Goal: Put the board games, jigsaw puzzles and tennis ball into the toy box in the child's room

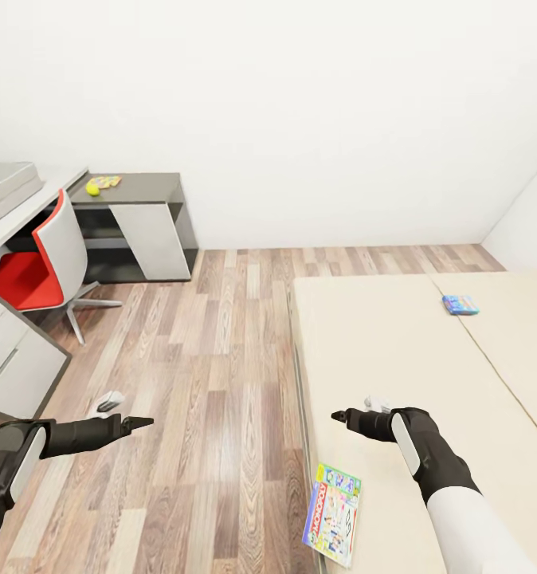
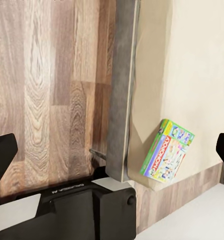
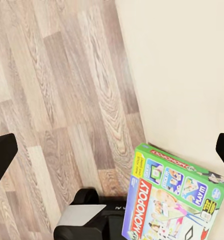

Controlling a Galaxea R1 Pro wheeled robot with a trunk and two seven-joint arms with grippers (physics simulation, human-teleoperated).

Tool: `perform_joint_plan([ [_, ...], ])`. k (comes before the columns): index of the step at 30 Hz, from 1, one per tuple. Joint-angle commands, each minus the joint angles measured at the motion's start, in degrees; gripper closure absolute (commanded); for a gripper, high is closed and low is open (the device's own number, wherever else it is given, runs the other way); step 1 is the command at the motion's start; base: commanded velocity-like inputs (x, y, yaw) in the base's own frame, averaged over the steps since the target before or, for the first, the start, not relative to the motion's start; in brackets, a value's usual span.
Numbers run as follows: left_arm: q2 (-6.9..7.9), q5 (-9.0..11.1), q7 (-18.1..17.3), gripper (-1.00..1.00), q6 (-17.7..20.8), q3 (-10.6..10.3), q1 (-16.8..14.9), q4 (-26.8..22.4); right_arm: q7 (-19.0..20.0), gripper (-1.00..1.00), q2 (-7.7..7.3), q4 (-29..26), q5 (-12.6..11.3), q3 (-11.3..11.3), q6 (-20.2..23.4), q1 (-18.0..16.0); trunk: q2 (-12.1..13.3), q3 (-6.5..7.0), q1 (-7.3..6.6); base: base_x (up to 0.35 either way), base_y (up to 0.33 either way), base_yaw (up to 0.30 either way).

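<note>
On the cream bed [image 1: 396, 351], a green-white Monopoly board game [image 1: 332, 514] lies near the front edge, and a small blue board game [image 1: 460, 304] lies farther back. My right gripper [image 1: 338, 414] hovers open over the bed, just beyond the Monopoly box [image 3: 174, 200]. My left gripper [image 1: 141, 421] is open above the floor; its wrist view catches the Monopoly box [image 2: 167, 150] at the bed's edge. Far left, the grey toy box [image 1: 5, 187] stands on a white table [image 1: 37, 211]. A bright jigsaw puzzle [image 1: 107, 182] and the tennis ball [image 1: 92, 190] rest on a dark desk [image 1: 145, 188].
A red and white swivel chair [image 1: 45, 267] stands between the white table and the dark desk. White drawers [image 1: 13, 359] sit at the near left. Wood-plank floor [image 1: 213, 359] runs between the furniture and the bed. White walls close the room behind.
</note>
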Motion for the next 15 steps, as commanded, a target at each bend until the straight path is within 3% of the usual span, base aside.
perform_joint_plan([
  [1, 0.01, 0.3, 0.0, -1.0, 0.4, 0.0, 0.0, 0.0, 0.0, -1.0, 0.01, 0.0, -0.3, -0.1, 0.3, 0.0, -0.1, 0.02, 0.03, 0.0, 0.0, 0.0],
  [15, 0.01, 0.2, 0.1, -1.0, 0.4, 0.0, 0.0, 0.0, 0.0, -1.0, 0.01, 0.0, -0.3, -0.1, 0.3, 0.0, -0.1, 1.34, 0.03, 0.0, 0.0, 0.0],
])
